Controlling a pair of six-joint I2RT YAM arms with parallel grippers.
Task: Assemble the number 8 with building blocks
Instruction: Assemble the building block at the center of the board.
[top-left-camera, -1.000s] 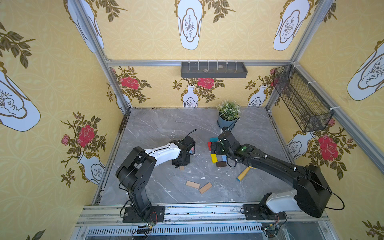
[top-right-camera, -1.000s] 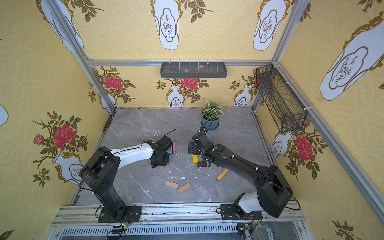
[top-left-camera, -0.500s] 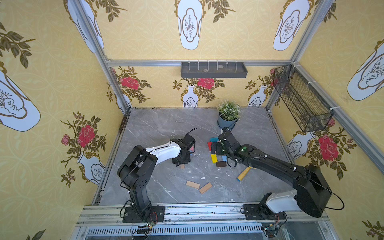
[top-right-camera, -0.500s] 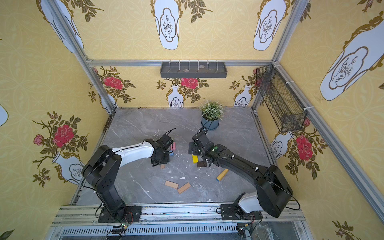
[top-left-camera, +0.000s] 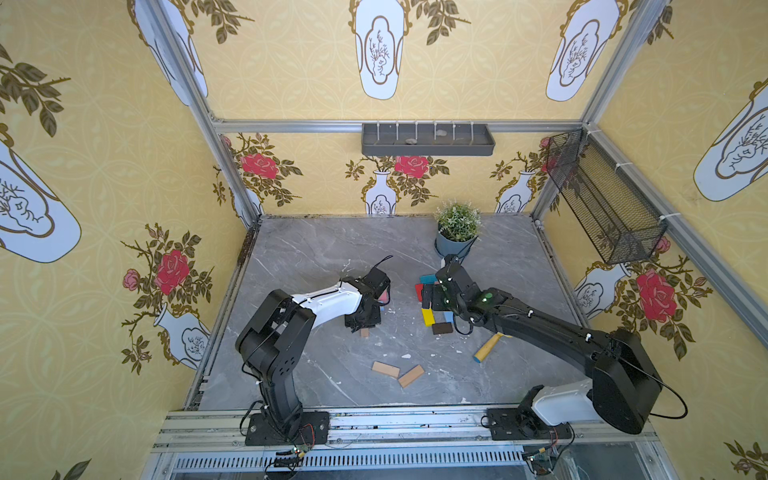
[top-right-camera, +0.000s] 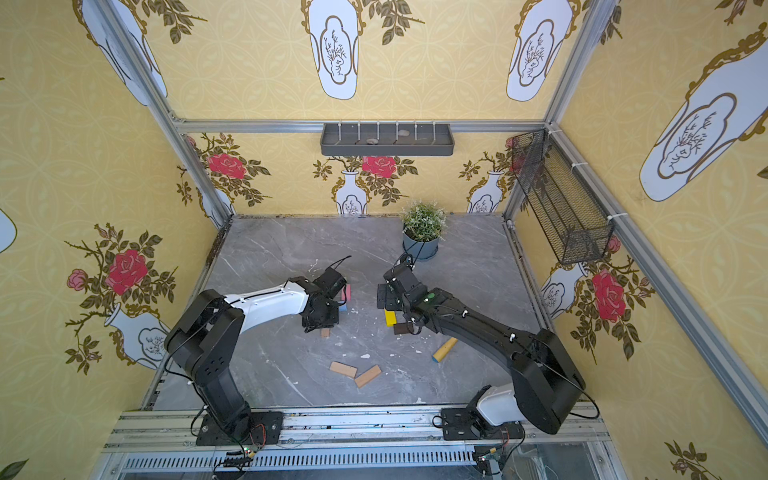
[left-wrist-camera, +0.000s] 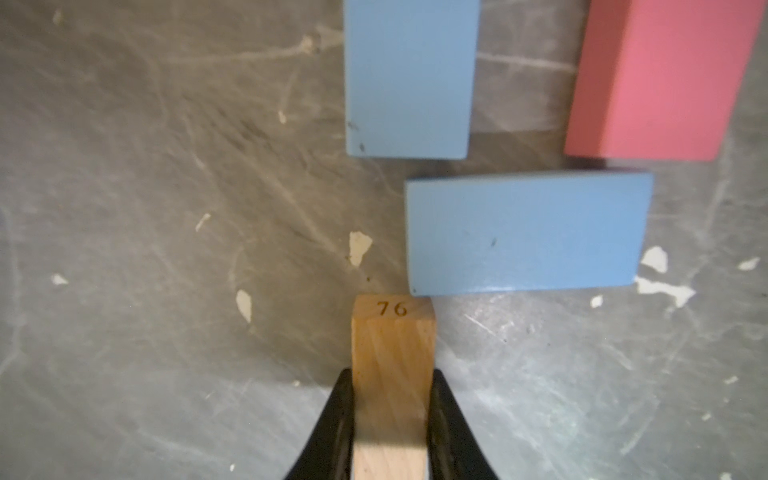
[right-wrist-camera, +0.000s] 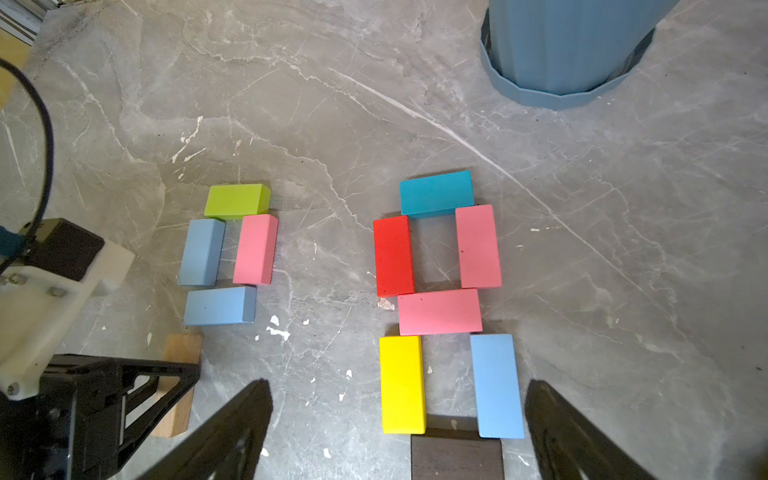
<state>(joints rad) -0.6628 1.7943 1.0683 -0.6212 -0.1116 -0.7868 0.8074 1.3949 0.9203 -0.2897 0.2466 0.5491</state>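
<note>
The left gripper (left-wrist-camera: 392, 376) squeezes a wood block (left-wrist-camera: 392, 332), its end just beside a blue block (left-wrist-camera: 525, 235) of the half-made 8 (right-wrist-camera: 237, 199). The right gripper (right-wrist-camera: 397, 388) is wide open over the finished 8 (right-wrist-camera: 439, 311).

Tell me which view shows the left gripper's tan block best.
The left wrist view: the tan block is close, clamped in the left gripper, number readable. The right wrist view shows it partly hidden; both top views, only a tip.
</note>
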